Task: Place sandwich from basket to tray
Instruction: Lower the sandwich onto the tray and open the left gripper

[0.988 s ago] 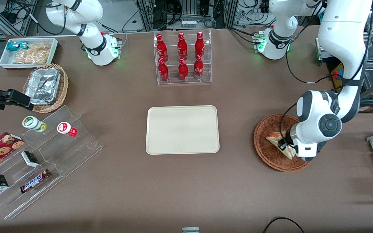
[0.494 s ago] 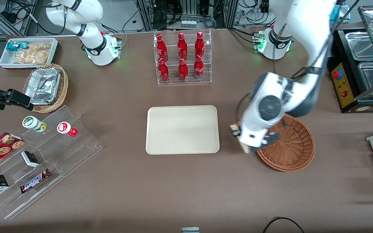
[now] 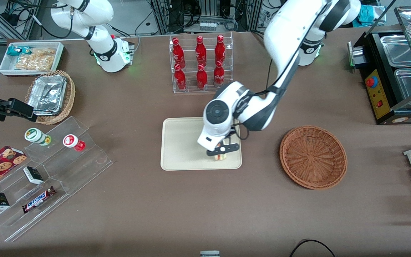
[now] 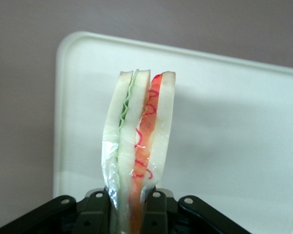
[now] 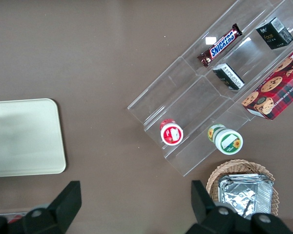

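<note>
Pincer [image 3: 222, 152] is found clamped on the sandwich [image 4: 139, 146], the wedge pinched by its lower end between the two fingers [image 4: 95, 204] and standing nearly upright, with green and red filling layers visible through clear wrap. In the front view the sandwich is held over the tray [image 3: 184, 142], toward the tray's 4 o'clock corner; contact with the tray surface cannot be confirmed. The basket [image 3: 313, 156] lies at 3 o'clock from the tray, well apart, with nothing seen in it.

Recommendation for the step in hand: the wedge should be lowered until it is borne by the tray before the fingers are parted. Since the release point is judged close to the rim, a slight shift toward the tray's centre is advised. A tall, narrow wedge is judged likely to topple on release, so the withdrawal should be made straight upward.

Legible writing: "SNICKERS" is read on the bar [image 5: 219, 45] in the clear stepped rack [image 3: 59, 171] on the worktop, at 8 o'clock from the tray. The red bottles [image 3: 200, 60] at 12 o'clock carry white script that cannot be read with certainty.
</note>
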`<state>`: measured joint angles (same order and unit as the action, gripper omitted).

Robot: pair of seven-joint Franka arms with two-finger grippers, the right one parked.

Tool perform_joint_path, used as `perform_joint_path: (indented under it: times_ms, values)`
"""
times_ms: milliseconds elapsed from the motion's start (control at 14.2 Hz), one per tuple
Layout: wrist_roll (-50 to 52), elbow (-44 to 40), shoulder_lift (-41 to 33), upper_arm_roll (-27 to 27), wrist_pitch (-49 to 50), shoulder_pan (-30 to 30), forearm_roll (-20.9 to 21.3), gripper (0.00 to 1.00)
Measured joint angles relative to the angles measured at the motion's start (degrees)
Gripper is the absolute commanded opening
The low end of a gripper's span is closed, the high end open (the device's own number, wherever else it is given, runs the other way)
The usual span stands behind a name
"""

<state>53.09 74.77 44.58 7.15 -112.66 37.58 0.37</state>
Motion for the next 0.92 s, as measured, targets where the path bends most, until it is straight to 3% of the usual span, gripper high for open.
perform_joint_path:
  times_ms: [494, 565, 635, 706, 918]
  values:
    - [-1.1, -4.9, 6.5, 1.0, 0.0, 2.5, 0.0, 0.29]
    - [-1.2, -5.0, 6.6, 1.0, 0.0, 2.7, 0.0, 0.4]
    - [-1.3, -5.1, 6.8, 1.0, 0.0, 2.8, 0.0, 0.74]
    - [-1.5, -5.2, 6.8, 1.0, 0.0, 2.9, 0.0, 1.0]
    - [-1.6, -6.3, 6.7, 1.0, 0.0, 2.8, 0.0, 1.0]
